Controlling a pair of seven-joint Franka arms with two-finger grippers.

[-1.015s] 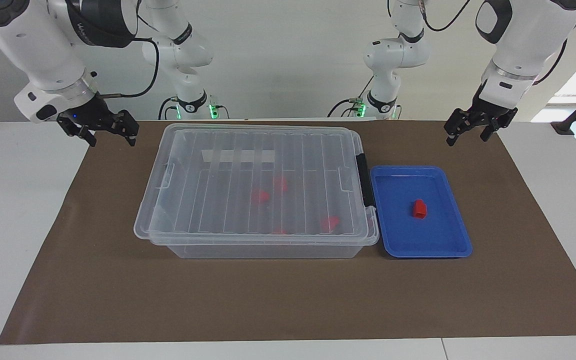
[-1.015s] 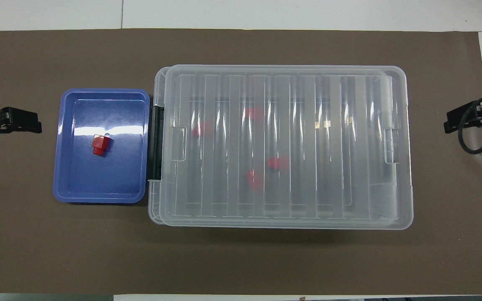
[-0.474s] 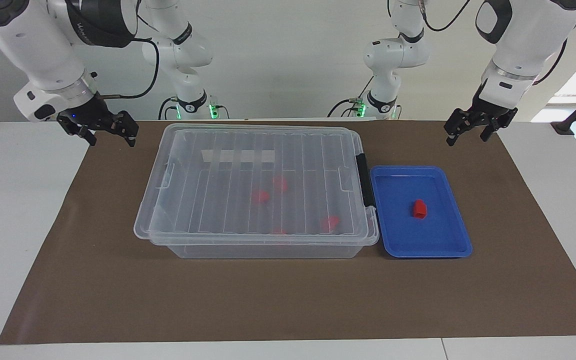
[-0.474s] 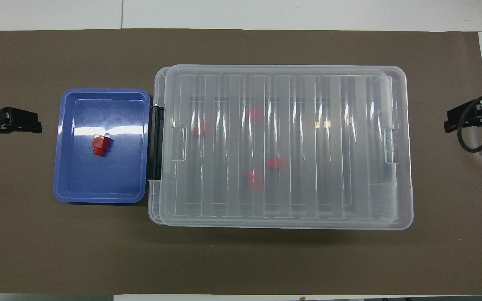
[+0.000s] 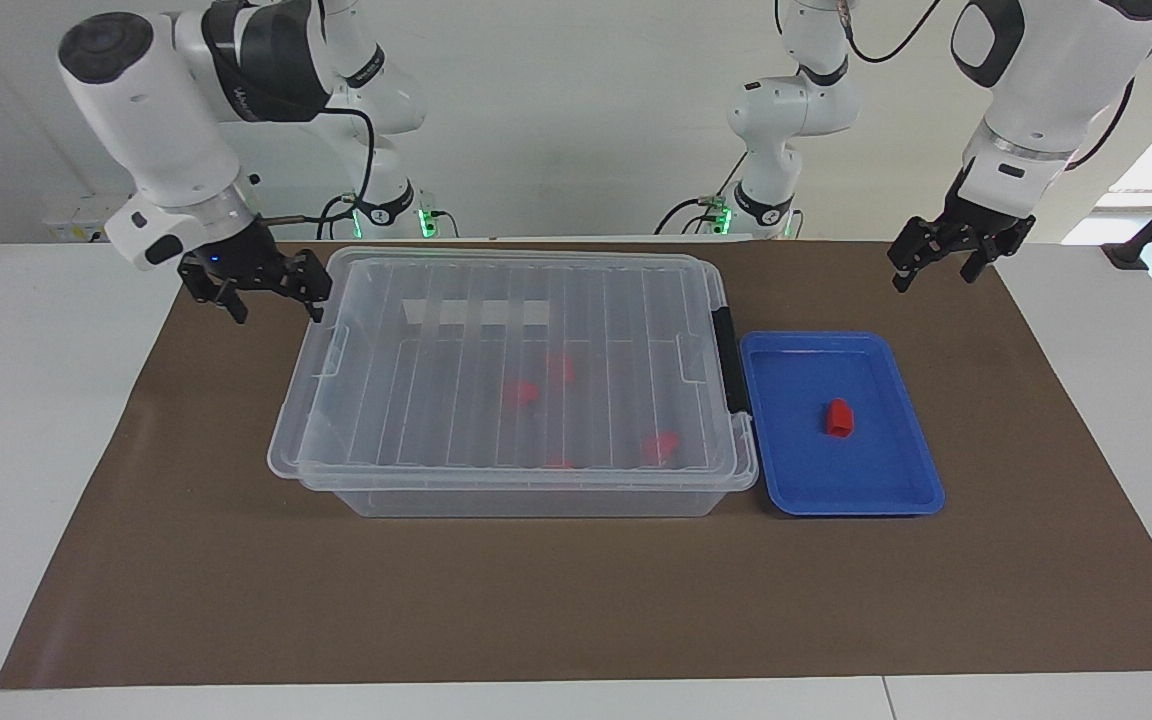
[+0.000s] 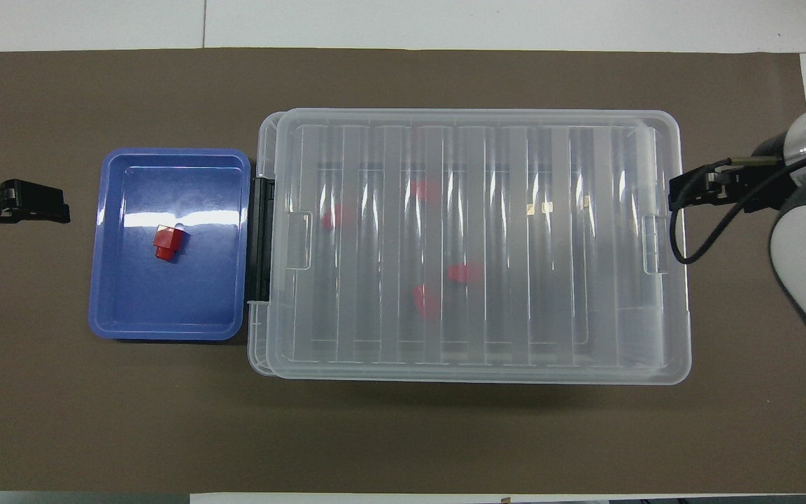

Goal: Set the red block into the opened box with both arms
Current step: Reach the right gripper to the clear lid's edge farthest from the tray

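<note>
Hovering beside lidded box (image 5: 516, 400) – right gripper (image 5: 274, 300), left gripper (image 5: 936, 268), jaws apart, no legible writing.

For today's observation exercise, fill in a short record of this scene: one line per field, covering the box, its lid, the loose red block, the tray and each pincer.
box: clear bin on the brown mat, several red blocks inside
lid: on the box
red block: in the blue tray, not held
blue tray: beside the box, at the left arm's end of the table
right pincer: open, empty, at the box's edge at the right arm's end
left pincer: open, empty, raised above the mat near the tray; this arm waits
</note>
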